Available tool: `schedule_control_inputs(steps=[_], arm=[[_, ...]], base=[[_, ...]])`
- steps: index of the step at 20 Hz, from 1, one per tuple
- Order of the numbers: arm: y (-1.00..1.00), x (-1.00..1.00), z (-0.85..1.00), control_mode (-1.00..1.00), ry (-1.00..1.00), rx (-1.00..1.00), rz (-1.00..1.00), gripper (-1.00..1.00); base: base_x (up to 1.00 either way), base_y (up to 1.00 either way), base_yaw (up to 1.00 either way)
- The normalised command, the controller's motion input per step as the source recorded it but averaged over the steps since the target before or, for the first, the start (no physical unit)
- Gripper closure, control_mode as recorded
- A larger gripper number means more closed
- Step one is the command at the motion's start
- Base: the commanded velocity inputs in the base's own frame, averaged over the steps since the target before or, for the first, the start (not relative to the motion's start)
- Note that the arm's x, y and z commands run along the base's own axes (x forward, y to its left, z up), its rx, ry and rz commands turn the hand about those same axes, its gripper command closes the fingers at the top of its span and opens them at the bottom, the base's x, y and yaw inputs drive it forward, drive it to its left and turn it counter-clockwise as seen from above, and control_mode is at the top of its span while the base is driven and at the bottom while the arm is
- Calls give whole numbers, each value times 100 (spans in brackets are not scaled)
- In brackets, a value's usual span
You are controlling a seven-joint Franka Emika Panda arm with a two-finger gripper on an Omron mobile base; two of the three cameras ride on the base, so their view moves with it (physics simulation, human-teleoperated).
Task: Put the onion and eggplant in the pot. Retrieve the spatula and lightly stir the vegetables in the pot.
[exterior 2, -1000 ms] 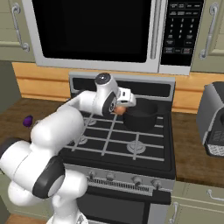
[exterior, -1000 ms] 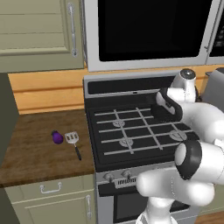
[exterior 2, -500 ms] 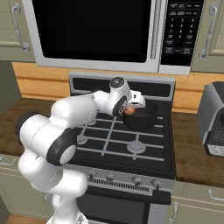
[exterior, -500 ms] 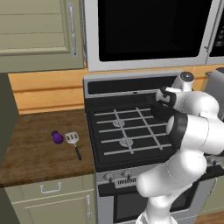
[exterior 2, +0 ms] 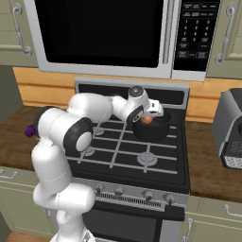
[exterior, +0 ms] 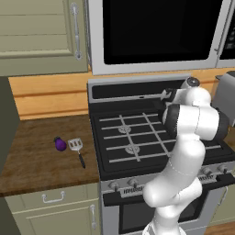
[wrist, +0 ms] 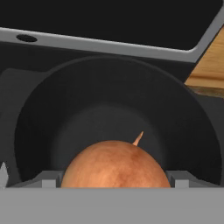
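My gripper (exterior 2: 149, 116) is shut on the onion (exterior 2: 146, 120), a round orange-tan ball, and holds it just over the black pot (exterior 2: 154, 133) on the stove's back right burner. Seen from the hand, the onion (wrist: 114, 162) sits between the fingertips, with the pot's dark walls (wrist: 109, 83) around and below it. In the left base view the hand (exterior: 169, 95) reaches behind my own arm, which hides the pot. On the wooden counter left of the stove, the purple eggplant (exterior: 60, 144) lies right beside the spatula (exterior: 76, 147), whose slotted silver head is next to it. The eggplant (exterior 2: 31, 130) peeks out behind my arm.
A microwave (exterior 2: 104, 33) hangs low over the stove (exterior: 128, 133). A grey coffee machine stands on the counter to the right. My arm's elbow reaches across the front burners. Cabinets (exterior: 41, 36) hang above the left counter.
The hand has carried the onion a short way right, from the pot's left rim to just above the pot. Eggplant and spatula have not moved.
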Motion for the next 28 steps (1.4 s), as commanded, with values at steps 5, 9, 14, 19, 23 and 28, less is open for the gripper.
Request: schedule_control_inputs(steps=[5,9,14,19,23,28], arm=[[-9,44,-21,-100,0,0,0,100],[-6,33,-20,-100,1,0,0,100],[-4,22,-21,-100,3,0,0,100],[-1,29,-15,-100,0,2,0,100],[-4,13,-20,-100,8,0,0,100],[-5,0,-24,-100,11,0,0,-100]], base=[[0,0,0],[0,0,0],[0,0,0],[0,0,0],[0,0,0],[0,0,0]])
